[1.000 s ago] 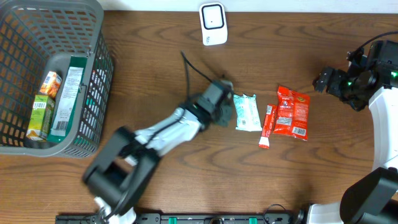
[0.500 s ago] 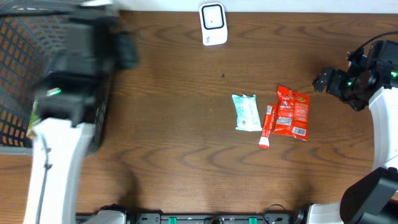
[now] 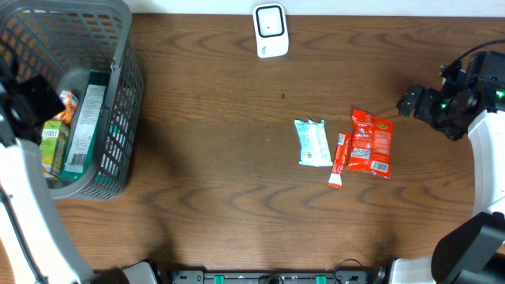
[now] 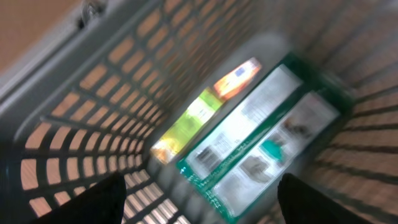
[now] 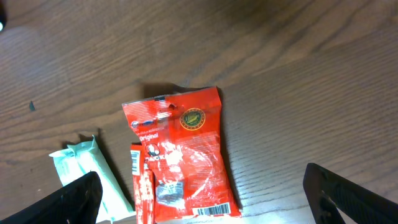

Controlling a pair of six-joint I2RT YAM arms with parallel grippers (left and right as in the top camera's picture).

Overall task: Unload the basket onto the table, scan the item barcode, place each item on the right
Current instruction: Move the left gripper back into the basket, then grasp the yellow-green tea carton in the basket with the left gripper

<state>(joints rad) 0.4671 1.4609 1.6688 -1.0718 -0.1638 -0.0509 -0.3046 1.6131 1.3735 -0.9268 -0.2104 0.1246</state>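
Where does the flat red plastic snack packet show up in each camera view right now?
Overhead: the red snack packet lies right of centre on the wooden table.
Left wrist: not in it; only the grey mesh basket and its contents show.
Right wrist: lower centre.
Shared landmark: pale green wrapped bar to its left.

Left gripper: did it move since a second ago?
Yes. The left gripper went left, from beside the pale packet in the middle of the table to over the basket.
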